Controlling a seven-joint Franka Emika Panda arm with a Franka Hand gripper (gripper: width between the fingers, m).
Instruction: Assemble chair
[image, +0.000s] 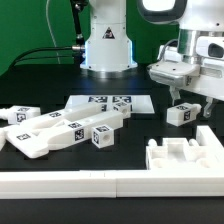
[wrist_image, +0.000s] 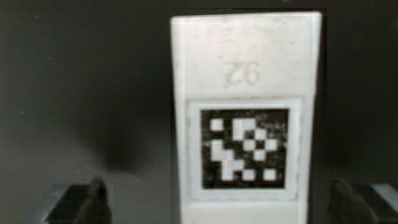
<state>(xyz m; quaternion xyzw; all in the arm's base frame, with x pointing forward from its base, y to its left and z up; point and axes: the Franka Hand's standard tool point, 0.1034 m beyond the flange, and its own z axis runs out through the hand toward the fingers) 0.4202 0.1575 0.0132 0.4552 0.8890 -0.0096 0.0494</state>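
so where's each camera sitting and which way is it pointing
Exterior view: off the arm, a little above the table edge, facing across the border rail toward the robot's base; the base and the gripper show.
Wrist view: on the wrist, looking along the open gripper onto a tagged white chair part; of the robot, only the two fingertips show.
Shared: the gripper and that chair part between its fingers.

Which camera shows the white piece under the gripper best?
The wrist view: the piece fills the picture, with its tag clear. The exterior view shows it only small, just below the gripper.
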